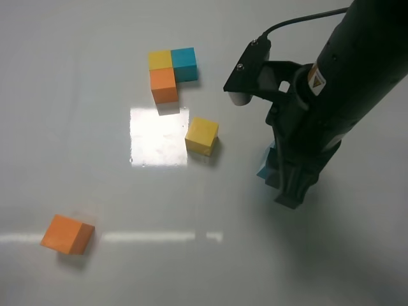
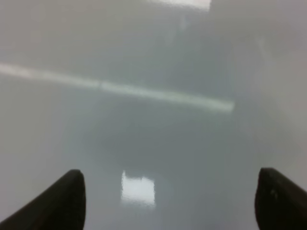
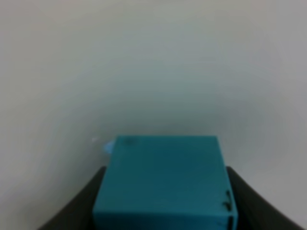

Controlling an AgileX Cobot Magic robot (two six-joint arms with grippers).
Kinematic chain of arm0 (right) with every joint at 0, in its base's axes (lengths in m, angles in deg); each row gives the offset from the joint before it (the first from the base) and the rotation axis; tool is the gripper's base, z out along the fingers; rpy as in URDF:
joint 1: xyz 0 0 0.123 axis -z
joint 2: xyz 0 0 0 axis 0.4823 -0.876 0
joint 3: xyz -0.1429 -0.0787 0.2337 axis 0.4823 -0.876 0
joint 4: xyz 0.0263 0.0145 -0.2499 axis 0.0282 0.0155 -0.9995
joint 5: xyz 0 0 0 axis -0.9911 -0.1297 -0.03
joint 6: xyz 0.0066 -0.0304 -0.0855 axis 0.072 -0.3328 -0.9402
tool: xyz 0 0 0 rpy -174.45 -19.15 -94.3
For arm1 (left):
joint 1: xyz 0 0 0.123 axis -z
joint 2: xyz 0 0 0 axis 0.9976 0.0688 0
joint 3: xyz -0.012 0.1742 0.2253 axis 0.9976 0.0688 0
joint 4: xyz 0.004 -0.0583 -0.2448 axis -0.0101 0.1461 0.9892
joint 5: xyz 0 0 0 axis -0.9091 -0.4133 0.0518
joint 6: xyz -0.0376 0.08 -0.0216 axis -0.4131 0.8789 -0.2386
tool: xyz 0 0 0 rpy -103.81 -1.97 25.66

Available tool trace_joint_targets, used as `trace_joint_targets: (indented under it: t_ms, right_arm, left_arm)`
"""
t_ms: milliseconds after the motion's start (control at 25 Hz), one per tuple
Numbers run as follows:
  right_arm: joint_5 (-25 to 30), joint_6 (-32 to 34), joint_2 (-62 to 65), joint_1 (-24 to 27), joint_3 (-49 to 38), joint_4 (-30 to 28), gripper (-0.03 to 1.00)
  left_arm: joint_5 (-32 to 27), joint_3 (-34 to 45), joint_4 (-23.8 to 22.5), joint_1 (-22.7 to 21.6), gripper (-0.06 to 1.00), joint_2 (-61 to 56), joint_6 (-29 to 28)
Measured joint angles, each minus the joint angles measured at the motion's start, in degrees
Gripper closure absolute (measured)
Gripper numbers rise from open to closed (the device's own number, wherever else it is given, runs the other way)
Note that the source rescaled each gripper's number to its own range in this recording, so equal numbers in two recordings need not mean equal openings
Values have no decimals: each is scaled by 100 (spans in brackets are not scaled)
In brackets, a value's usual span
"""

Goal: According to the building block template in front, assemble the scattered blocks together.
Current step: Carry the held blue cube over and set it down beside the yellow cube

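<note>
The building block template [image 1: 171, 70] is a small L of yellow, teal and orange cubes at the back middle of the table. A loose yellow cube [image 1: 202, 136] lies just in front of it to the right. A loose orange cube [image 1: 67, 234] lies at the front left. The loose teal cube [image 1: 265, 162] shows only as a sliver behind my right gripper [image 1: 284, 182]. In the right wrist view the teal cube [image 3: 163, 177] fills the space between the two fingers of my right gripper [image 3: 163, 206], which press on its sides. My left gripper [image 2: 168, 206] is open over bare table, empty.
The table [image 1: 95, 127] is a glossy white surface with a bright square reflection [image 1: 159, 136] left of the yellow cube. The right arm [image 1: 344, 83] with its black cable fills the upper right.
</note>
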Motion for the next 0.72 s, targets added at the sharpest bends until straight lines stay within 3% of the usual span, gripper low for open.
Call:
trace_joint_targets:
  t_ms: [240, 720]
  right_arm:
    - [-125, 481, -615, 0, 306, -553, 76]
    - [-175, 585, -1056, 0, 967, -543, 76]
  left_arm:
    - [-1, 0, 0, 0, 23, 0, 0]
    - [-1, 0, 0, 0, 23, 0, -7]
